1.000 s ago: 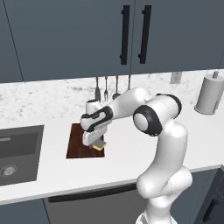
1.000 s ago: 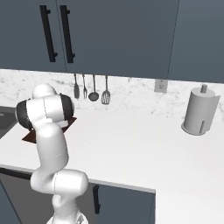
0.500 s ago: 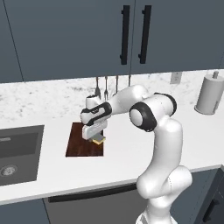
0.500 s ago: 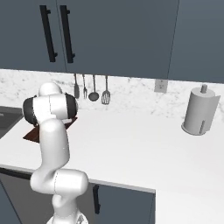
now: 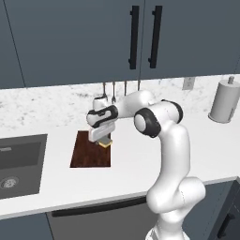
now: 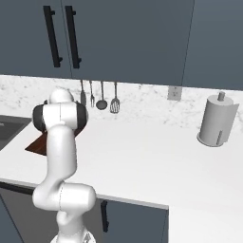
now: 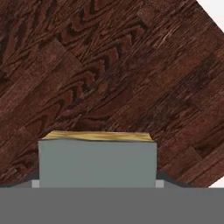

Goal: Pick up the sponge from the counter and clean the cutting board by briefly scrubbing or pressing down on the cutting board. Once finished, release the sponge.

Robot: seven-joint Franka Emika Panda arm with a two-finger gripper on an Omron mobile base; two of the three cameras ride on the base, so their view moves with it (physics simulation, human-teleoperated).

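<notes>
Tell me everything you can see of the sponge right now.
The sponge is a small rectangular block, grey-green scrub face toward the hand camera, with a yellow strip along its far edge. The gripper holds it over the far right part of the dark wooden cutting board. Whether it touches the board is unclear.

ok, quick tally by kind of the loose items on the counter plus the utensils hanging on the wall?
Sponge: 1
Cutting board: 1
Paper towel roll: 1
Hanging utensils: 4
Total: 7
</notes>
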